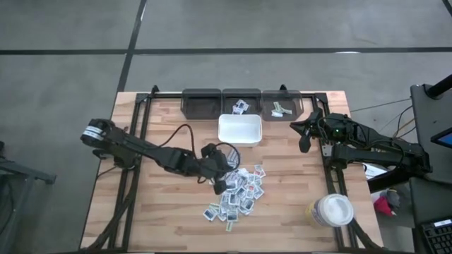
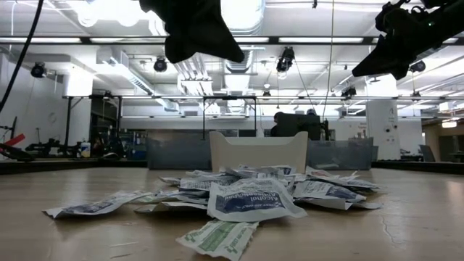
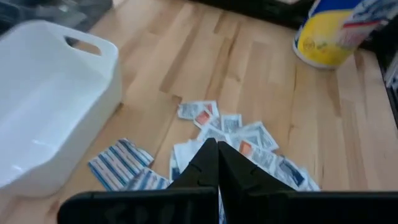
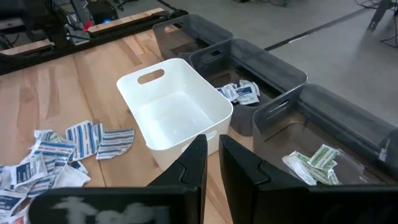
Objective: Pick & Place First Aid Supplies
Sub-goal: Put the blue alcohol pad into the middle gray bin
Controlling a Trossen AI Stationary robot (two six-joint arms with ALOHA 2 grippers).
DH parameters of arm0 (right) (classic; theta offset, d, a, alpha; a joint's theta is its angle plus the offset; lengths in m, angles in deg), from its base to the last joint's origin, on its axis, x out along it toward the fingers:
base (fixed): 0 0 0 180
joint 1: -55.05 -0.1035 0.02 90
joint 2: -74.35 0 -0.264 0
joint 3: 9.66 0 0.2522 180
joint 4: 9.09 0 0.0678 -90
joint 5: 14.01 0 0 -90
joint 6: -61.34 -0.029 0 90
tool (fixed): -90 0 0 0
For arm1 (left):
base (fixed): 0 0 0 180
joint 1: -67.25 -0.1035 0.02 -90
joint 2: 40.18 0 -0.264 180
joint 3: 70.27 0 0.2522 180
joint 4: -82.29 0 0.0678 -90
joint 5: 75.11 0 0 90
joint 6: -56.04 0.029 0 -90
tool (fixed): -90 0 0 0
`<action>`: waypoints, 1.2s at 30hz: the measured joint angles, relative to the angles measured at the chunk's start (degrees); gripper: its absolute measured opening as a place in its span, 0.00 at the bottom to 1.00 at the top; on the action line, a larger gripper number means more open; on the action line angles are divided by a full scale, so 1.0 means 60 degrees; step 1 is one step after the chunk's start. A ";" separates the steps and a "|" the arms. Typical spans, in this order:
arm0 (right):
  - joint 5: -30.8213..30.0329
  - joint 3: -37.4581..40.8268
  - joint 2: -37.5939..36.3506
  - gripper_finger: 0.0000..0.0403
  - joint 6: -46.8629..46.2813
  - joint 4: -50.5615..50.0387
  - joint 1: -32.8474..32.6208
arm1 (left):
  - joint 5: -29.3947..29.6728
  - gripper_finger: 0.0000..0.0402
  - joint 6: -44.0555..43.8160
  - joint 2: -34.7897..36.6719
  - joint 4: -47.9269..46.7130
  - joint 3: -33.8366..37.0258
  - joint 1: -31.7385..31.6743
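Packets of first aid supplies lie in a loose, overlapping heap on the wooden table, directly beneath and just ahead of my left gripper. I judge them very light, thin and limp, with slick wrappers that will slide over one another; a pinch on a free edge or corner at the rim of the heap should lift one alone, while a grab at the middle risks taking several. They are small flat squares, white or grey, some with blue stripes, some with red print, one near the low camera greenish.

My left gripper hangs well above the heap with its fingers pressed together, pinching nothing that I can see. The white tray sits just beyond it and looks empty. Behind the tray stand three dark bins; the middle bin and the one nearest my right gripper already hold a few packets. My right gripper waits near those bins, well apart from the heap, fingers nearly together with a narrow gap and nothing between them.
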 joint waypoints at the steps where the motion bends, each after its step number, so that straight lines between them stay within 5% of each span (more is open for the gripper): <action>1: 0.0000 0.0000 0.0000 0.10 0.0000 -0.0003 0.0000 | -0.0083 0.00 -0.0126 -0.0054 -0.0038 0.0027 0.0000; 8: 0.0000 0.0022 -0.0004 0.10 0.0004 -0.0003 -0.0006 | -0.0720 0.02 -0.1314 -0.0600 -0.0364 0.0040 -0.0022; 20: -0.0004 0.0029 -0.0004 0.10 0.0004 -0.0001 -0.0004 | -0.1493 0.35 -0.0172 -0.1990 -0.0342 -0.0029 -0.0047; 26: -0.0004 0.0033 -0.0004 0.10 -0.0007 -0.0001 -0.0004 | -0.1580 0.37 0.1250 -0.2847 -0.0466 -0.0589 -0.0091; 36: -0.0004 0.0033 -0.0004 0.10 -0.0033 -0.0006 0.0000 | -0.1486 0.37 0.1367 -0.3056 -0.1340 -0.0929 -0.0313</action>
